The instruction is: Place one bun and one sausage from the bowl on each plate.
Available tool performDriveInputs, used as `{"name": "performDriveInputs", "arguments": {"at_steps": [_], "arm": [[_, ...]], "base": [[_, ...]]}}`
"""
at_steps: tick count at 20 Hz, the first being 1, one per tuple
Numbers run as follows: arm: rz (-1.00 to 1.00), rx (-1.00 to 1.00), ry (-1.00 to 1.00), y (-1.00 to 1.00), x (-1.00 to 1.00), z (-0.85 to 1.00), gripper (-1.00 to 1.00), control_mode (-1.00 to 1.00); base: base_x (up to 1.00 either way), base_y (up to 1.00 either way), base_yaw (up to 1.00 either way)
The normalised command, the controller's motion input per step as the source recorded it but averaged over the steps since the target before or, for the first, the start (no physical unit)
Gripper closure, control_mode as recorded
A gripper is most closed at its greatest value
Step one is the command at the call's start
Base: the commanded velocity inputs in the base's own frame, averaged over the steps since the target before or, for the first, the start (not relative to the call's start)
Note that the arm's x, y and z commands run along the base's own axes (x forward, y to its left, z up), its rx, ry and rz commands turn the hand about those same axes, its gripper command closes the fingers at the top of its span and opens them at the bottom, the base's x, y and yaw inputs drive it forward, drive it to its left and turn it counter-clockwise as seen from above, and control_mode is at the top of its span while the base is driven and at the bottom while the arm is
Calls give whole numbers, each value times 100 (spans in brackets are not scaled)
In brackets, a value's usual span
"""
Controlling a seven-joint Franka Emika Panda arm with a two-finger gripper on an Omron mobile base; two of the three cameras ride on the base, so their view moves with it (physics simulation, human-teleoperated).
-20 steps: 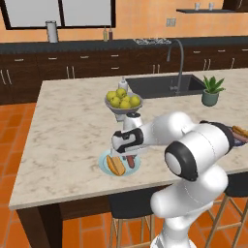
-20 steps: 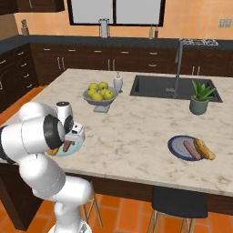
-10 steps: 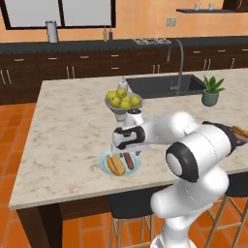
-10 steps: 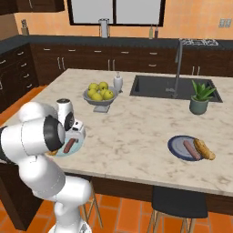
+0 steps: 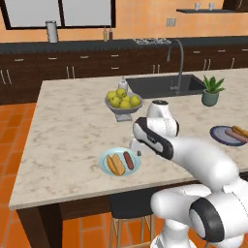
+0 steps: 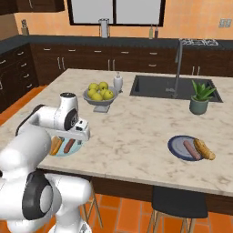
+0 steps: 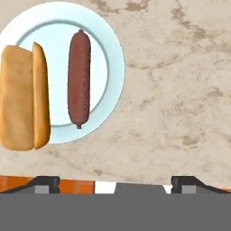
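1. Bun [image 7: 23,97] lies at the left of the hand view, on the pale light-blue plate [image 7: 110,67], its long side running up and down.
2. Next to it, just apart, the sausage [image 7: 79,76] lies the same way.
3. To the right is bare marble counter [image 7: 180,90], and the gripper [image 7: 115,182] hangs over it with its tips spread wide, holding nothing.
4. So the food lies to the gripper's left.
5. Across the counter, the dark blue plate [image 6: 177,148] already holds a bun and a sausage too, so both plates look done.
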Motion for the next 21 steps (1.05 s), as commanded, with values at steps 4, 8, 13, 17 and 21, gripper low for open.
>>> {"name": "performDriveInputs", "arguments": {"at_steps": [4, 8, 13, 17, 21], "arm": [[0, 3, 0, -29, -82, 63, -100, -100], [0, 1, 0, -13, -78, 54, -100, -100], [0, 0, 0, -8, -62, 60, -100, -100], [-1, 0, 0, -1, -61, 39, -100, -100], [-1, -1, 0, 0, -43, 43, -100, -100]], "base": [[0, 0, 0], [0, 0, 0], [0, 0, 0], [0, 0, 0], [0, 0, 0]]}}
